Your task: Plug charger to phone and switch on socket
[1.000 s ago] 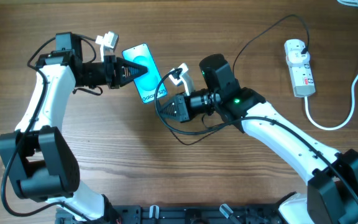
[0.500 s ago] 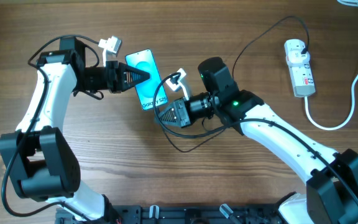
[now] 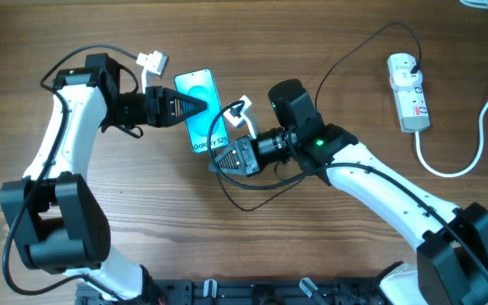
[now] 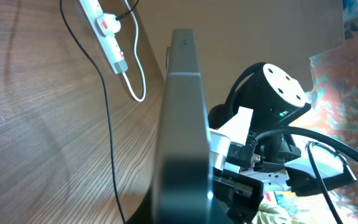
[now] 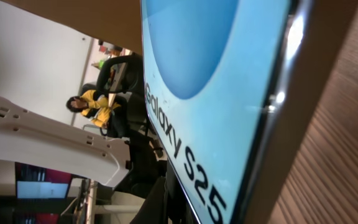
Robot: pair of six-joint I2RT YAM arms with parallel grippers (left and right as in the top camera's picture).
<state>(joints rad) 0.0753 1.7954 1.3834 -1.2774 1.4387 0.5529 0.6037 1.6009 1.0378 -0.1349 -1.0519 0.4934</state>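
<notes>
My left gripper (image 3: 191, 107) is shut on the phone (image 3: 202, 119) and holds it tilted above the table, teal screen up. In the left wrist view the phone (image 4: 182, 124) shows edge-on. My right gripper (image 3: 225, 157) is at the phone's white bottom band, shut on the end of the thin black charger (image 3: 257, 188), which loops under the arm. The connector tip is hidden. The phone's screen (image 5: 210, 93) with "Galaxy S25" fills the right wrist view. The white socket (image 3: 407, 91) lies at the far right, also in the left wrist view (image 4: 107, 28).
A thick white cord (image 3: 473, 135) trails from the socket along the right edge. The black cable (image 3: 354, 51) runs from the socket across the back of the table. Bare wood lies in front of both arms.
The left gripper has carried the phone slightly right and down. The right gripper has moved slightly down, keeping pace with the phone's bottom edge.
</notes>
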